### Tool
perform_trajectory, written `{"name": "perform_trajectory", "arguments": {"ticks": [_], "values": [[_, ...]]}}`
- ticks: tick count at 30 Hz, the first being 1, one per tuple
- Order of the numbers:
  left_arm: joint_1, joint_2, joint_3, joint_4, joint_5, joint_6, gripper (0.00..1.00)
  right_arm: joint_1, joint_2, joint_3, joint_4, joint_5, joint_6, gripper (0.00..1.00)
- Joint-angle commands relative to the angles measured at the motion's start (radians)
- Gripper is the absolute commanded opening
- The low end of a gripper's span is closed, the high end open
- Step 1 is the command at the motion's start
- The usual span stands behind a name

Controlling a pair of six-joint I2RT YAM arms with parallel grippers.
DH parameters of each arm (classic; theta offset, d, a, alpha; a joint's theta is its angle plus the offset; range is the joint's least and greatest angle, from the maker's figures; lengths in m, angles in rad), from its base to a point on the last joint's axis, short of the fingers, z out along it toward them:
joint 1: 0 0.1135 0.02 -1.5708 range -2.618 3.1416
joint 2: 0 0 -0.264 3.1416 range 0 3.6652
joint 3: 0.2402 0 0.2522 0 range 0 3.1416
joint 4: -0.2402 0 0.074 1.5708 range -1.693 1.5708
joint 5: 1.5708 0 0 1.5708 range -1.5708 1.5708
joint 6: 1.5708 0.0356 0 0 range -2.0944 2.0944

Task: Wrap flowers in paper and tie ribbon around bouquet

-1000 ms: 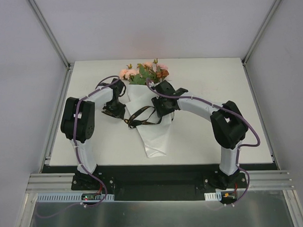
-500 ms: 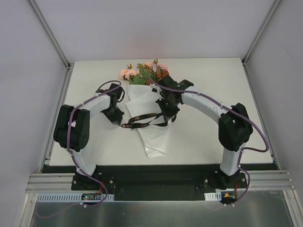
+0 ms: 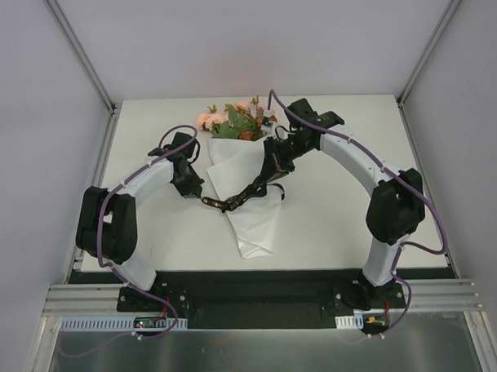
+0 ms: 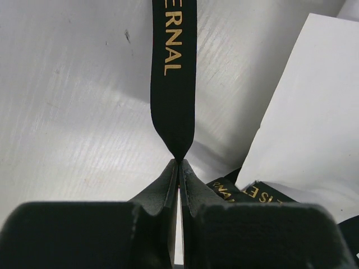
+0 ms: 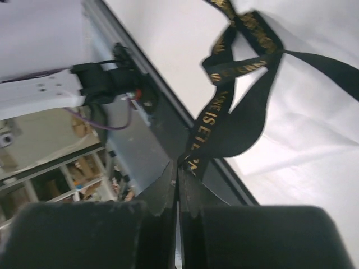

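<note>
Since a second ago both arms have swung outward and the right one has drawn up toward the far side. The ribbon [image 3: 242, 193], which lay in a slack loop over the paper [image 3: 251, 223], now runs as one narrow slanting strand across the cone. We see the left pincer [image 4: 178, 163] pressed together on the ribbon, the black band running straight away from its tips. The right pincer [image 5: 178, 167], partly apart back then, is now clamped on another stretch of it. The bouquet [image 3: 231, 158] lies mid-counter [image 3: 152, 230], flowers [image 3: 234, 119] toward the far edge and the cone's tip toward the arm bases, with the ribbon crossing it about midway.

We judge the ribbon light, limp and slick. Satin can slip out between smooth tips, so we would hold it flat across its width and keep the pull even. In the right wrist view the band twists and crosses itself loosely just above the paper, and that may snag as it tightens. The paper looks thin and easy to crease or tear, and the bunch likely weighs little. We expect a hard tug to drag the bouquet rather than cinch it, so any hold on it belongs on the wrapped stems, not the blooms
</note>
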State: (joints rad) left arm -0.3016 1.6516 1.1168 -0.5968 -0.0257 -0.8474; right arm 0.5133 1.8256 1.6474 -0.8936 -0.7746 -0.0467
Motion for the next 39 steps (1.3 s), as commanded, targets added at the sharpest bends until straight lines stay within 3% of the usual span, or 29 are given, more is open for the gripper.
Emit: {"name": "perform_trajectory", "arguments": {"ticks": [1, 5, 8, 10, 11, 14, 16, 20, 26, 32, 39], "values": [[-0.004, -0.041, -0.029, 0.018, -0.013, 0.027, 0.0, 0.004, -0.057, 0.003, 0.162, -0.258, 0.168, 0.01], [-0.004, -0.042, -0.037, 0.032, -0.002, 0.018, 0.0, -0.027, -0.136, -0.035, 0.159, -0.118, 0.176, 0.01], [-0.004, -0.062, -0.038, 0.031, 0.0, 0.002, 0.0, -0.062, -0.205, -0.112, 0.255, -0.057, 0.252, 0.01], [-0.002, -0.079, -0.038, 0.031, -0.009, -0.004, 0.0, -0.067, -0.235, -0.117, 0.195, 0.038, 0.216, 0.01], [-0.002, -0.099, -0.04, 0.028, -0.017, -0.004, 0.0, -0.064, -0.258, -0.091, 0.13, 0.198, 0.179, 0.01], [0.004, -0.142, -0.046, 0.02, -0.04, -0.005, 0.0, -0.027, -0.288, -0.092, -0.011, 0.442, 0.075, 0.01], [0.012, -0.17, -0.052, 0.011, -0.052, -0.016, 0.0, -0.021, -0.302, -0.112, -0.037, 0.5, 0.053, 0.01], [0.021, -0.211, -0.063, -0.001, -0.066, -0.019, 0.0, 0.037, -0.307, -0.101, -0.108, 0.826, -0.002, 0.01], [0.03, -0.253, -0.068, -0.023, -0.071, -0.006, 0.0, 0.162, -0.319, -0.107, -0.116, 1.17, -0.004, 0.01], [0.051, -0.268, -0.068, -0.031, -0.065, 0.005, 0.0, 0.151, -0.399, -0.248, 0.103, 0.95, 0.077, 0.01], [0.105, -0.262, -0.072, -0.041, -0.039, 0.007, 0.0, 0.14, -0.465, -0.437, 0.482, 1.296, 0.057, 0.01]]}}
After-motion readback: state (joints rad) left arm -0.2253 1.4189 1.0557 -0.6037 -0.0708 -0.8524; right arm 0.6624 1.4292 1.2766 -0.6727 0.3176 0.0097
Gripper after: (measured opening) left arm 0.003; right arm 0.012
